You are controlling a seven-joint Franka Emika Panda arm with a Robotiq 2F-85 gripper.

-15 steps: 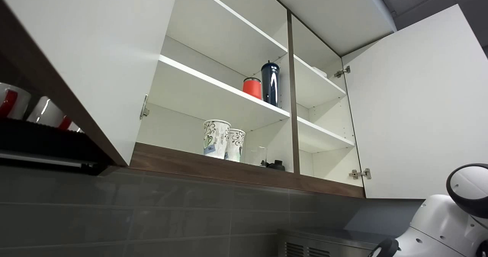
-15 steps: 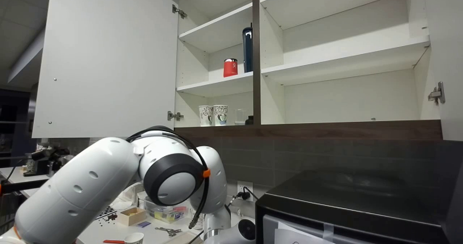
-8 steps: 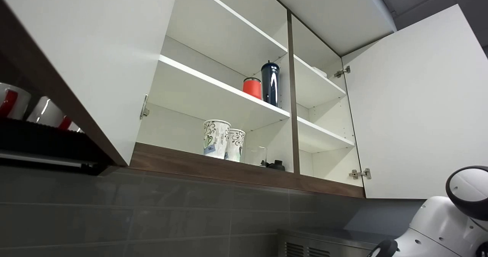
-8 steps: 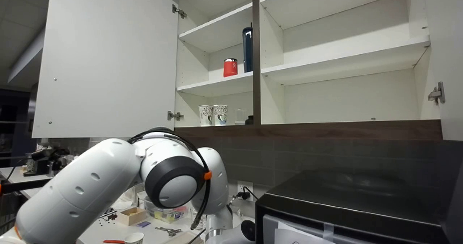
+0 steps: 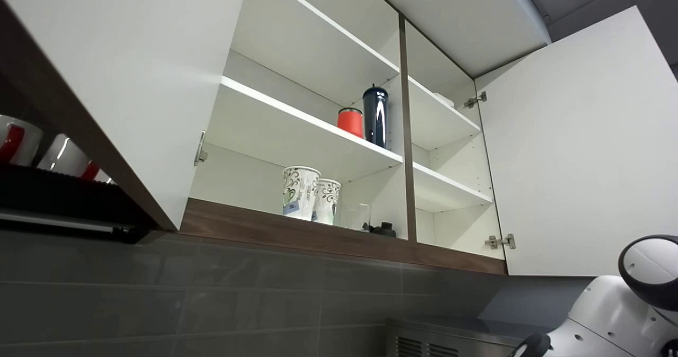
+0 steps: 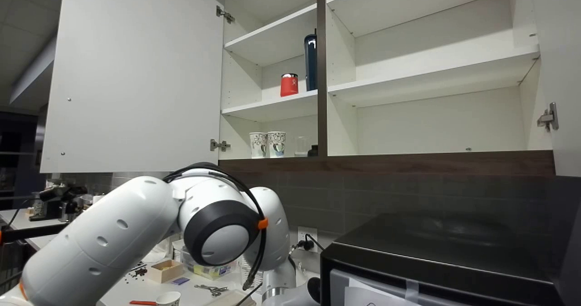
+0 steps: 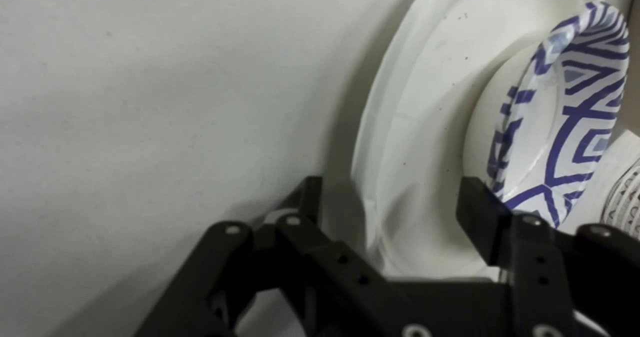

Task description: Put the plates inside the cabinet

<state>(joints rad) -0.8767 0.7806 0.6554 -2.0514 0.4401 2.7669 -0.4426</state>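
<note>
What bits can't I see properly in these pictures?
In the wrist view, the white plate is cut off by the top edge.
In the wrist view, the gripper hides part of the patterned dish.
In an exterior view, the cabinet's upper shelf partly hides a white thing; I can't tell what it is.
In an exterior view, the bottom edge cuts off a cup.

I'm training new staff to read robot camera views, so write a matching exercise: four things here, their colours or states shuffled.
Things:
1. Short cup on the middle shelf
2. Cabinet doors
3. Large plate
4. Smaller dish

Descriptions:
A. White with a blue pattern
B. Plain white, rim showing between fingers of the open gripper
C. Red
D. Swung open

Pairs: 1-C, 2-D, 3-B, 4-A
</note>
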